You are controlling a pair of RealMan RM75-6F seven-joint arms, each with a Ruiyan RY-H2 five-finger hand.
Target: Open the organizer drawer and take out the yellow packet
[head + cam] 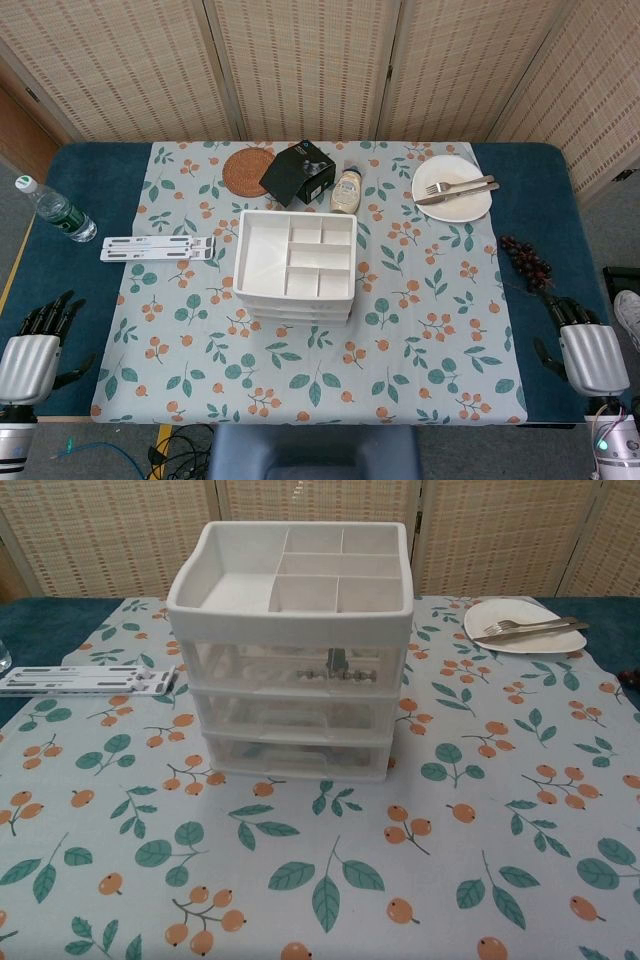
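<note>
A white organizer [296, 265] stands mid-table on the patterned cloth, its divided top tray empty. In the chest view the organizer [292, 650] shows three clear drawers, all closed; small metal parts [335, 667] lie in the top one. No yellow packet shows in either view. My left hand [38, 345] hovers at the table's front left edge, fingers apart, holding nothing. My right hand [585, 345] sits at the front right edge, likewise empty with fingers spread. Both hands are far from the organizer and absent from the chest view.
A white plate [452, 187] with a fork and knife sits back right. Behind the organizer are a cork coaster [248, 170], a black box [298, 172] and a jar [346, 190]. A water bottle [55, 210] and a white folding stand [158, 247] lie left; grapes [525, 262] right.
</note>
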